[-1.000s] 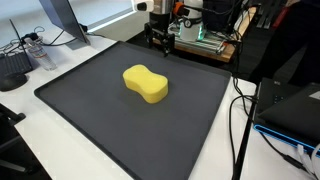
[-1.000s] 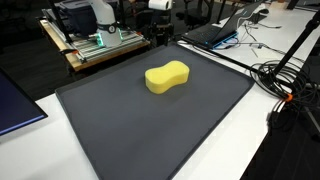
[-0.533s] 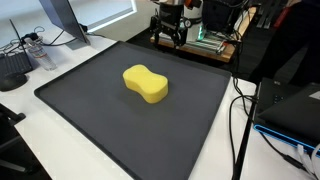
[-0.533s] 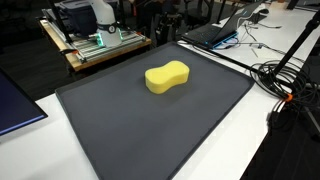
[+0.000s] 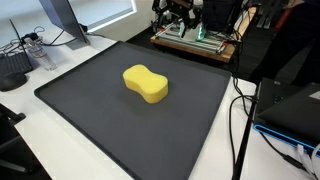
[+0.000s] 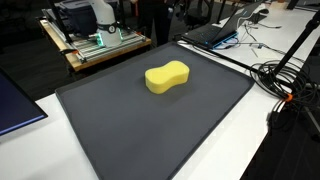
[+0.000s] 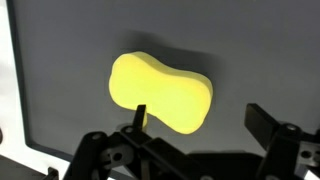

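While the claw (image 5: 173,12) hangs high over the far edge of the dark mat (image 5: 95,115) in an exterior view, it touches nothing. The wrist view shows its state best. Two black fingers (image 7: 140,116) come in from the bottom edge, spread wide, with nothing gripped between them.

Below them, well apart from the claw, lies the yellow sponge (image 7: 160,93). It is shaped like a peanut, with a pinched waist and two rounded ends. In both exterior views the sponge (image 5: 145,83) (image 6: 167,76) rests flat on the mat, close to the middle and a little toward the far side, and nothing else lies on the mat beside it.

The mat sits on a white table (image 5: 40,155). Behind its far edge stands a wooden board (image 6: 100,52) carrying green electronics. Black cables (image 6: 285,85) trail over the table beside the mat, and a laptop (image 6: 215,32) lies just past the mat's far corner.
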Robot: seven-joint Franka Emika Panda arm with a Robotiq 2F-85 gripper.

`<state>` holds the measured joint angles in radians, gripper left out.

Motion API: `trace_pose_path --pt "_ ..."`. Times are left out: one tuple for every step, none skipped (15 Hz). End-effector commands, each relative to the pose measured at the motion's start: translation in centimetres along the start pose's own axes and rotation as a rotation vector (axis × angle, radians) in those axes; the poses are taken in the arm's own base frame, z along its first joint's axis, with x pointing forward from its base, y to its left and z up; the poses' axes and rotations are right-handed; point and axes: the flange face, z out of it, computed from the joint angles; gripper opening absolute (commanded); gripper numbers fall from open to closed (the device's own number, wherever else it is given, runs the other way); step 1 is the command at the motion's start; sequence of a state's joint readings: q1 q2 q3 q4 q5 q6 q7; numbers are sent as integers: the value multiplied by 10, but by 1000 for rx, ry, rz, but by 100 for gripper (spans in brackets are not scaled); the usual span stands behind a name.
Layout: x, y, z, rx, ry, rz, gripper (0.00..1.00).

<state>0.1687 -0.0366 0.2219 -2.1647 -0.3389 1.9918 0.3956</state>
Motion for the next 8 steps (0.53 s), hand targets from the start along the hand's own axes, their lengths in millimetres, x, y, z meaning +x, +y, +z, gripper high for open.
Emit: trace_pose_path --pt "23 -14 -28 -73 -22 -85 100" --pt "31 -17 -34 -72 -15 -113 100" --pt "12 -11 -27 -44 -4 -62 100" --pt "17 -15 -32 -47 -2 -78 100" --pt "22 -17 -33 -47 -3 -86 100" --pt "25 -17 -33 -46 -5 -90 100" --pt "27 -18 -31 -45 -7 -92 100" --pt "28 -19 -30 -45 -9 -93 100"
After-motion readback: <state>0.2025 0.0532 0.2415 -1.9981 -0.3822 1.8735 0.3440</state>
